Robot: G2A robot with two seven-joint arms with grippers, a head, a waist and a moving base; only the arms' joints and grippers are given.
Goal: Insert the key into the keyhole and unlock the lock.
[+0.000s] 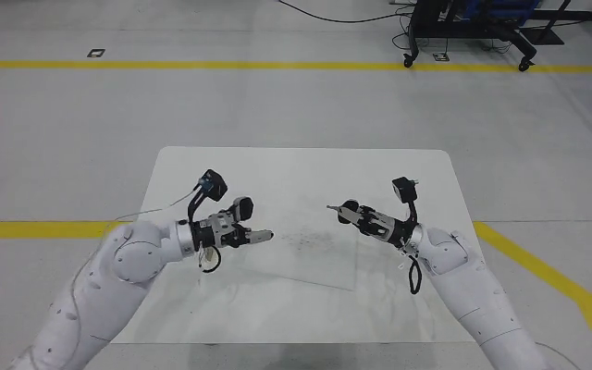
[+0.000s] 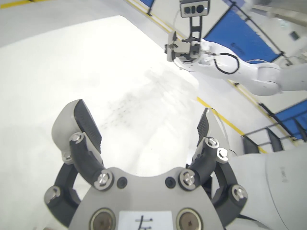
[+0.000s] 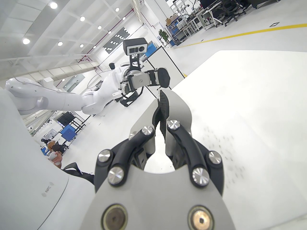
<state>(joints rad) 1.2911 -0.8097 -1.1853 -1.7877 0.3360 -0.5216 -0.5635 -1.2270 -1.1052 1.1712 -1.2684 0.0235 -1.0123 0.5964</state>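
Room: pale workshop floor crossed by a yellow line lies beyond our white table.
Table: we see grey scuff marks near its middle, below the space between our two arms.
Left gripper: we hold it over the left part of the table, pointing toward the middle. Its fingers stand wide apart, the ribbed pads are bare, and the table top shows between them.
Right gripper: we hold it over the right part of the table, aimed at the left gripper. Its fingers are pressed together only toward the tips.
Spacing: the two grippers face each other, well apart.
Slim tip: it juts just past the right fingertips in the top view, too small for us to name.
Key: we cannot tell where it is.
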